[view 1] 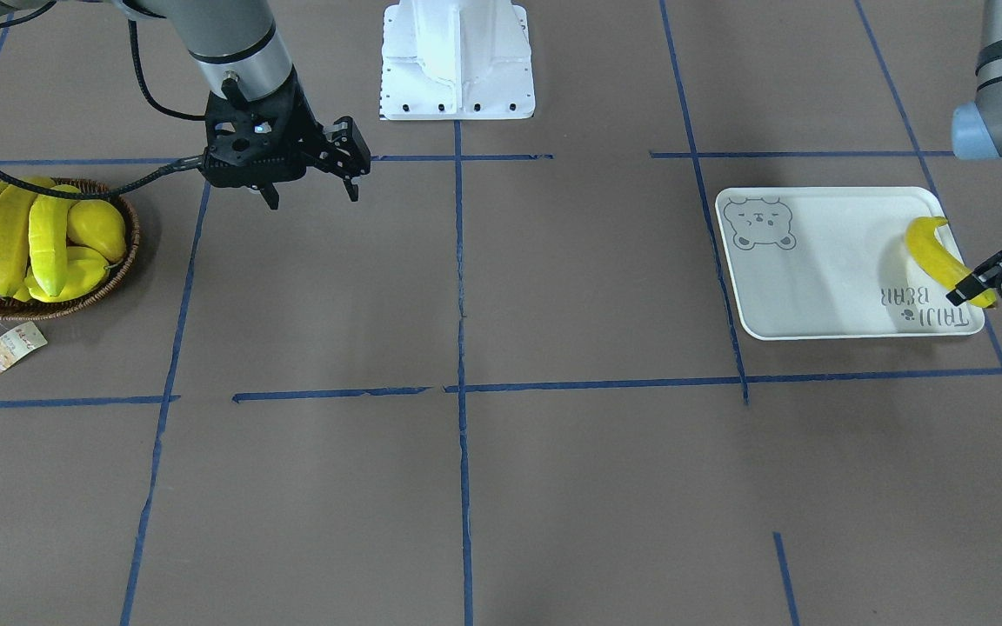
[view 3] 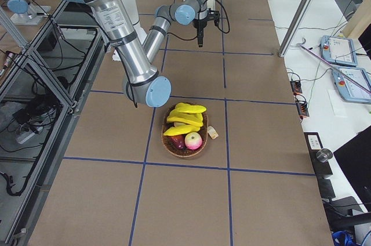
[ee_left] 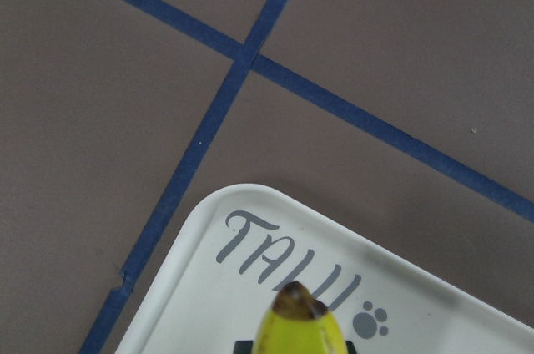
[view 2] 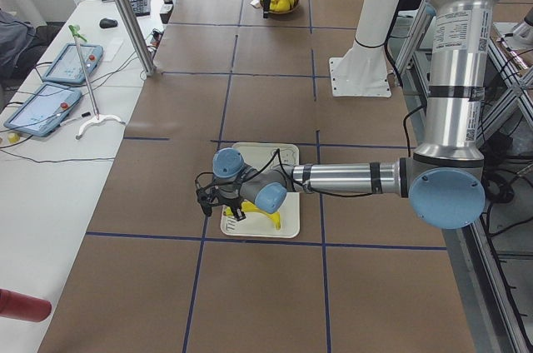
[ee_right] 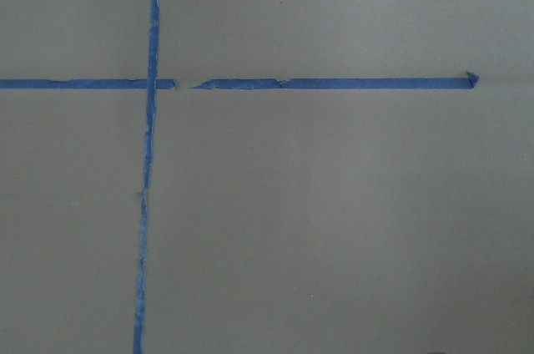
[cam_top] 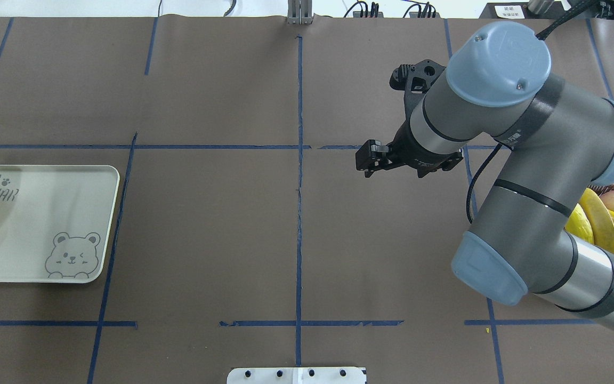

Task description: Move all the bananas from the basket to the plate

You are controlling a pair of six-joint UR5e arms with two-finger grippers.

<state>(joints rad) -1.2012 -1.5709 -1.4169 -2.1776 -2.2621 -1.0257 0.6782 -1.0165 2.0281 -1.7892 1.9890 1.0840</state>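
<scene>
Worktop (view 1: pixel 501 487) carries plate (view 1: pixel 823 278) beneath left tool (view 1: pixel 975 287), which grips one banana (view 1: pixel 931 248) near the plate's rim; basket (view 1: pixel 75 303) beside the open, empty right tool (view 1: pixel 313 198) holds the other bananas (view 1: pixel 31 239); best released once lying flat, inside the rim.

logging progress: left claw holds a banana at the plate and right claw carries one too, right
No: the right claw is open and empty over bare table, as the front-facing view shows. The left claw does hold a banana at the plate.
</scene>
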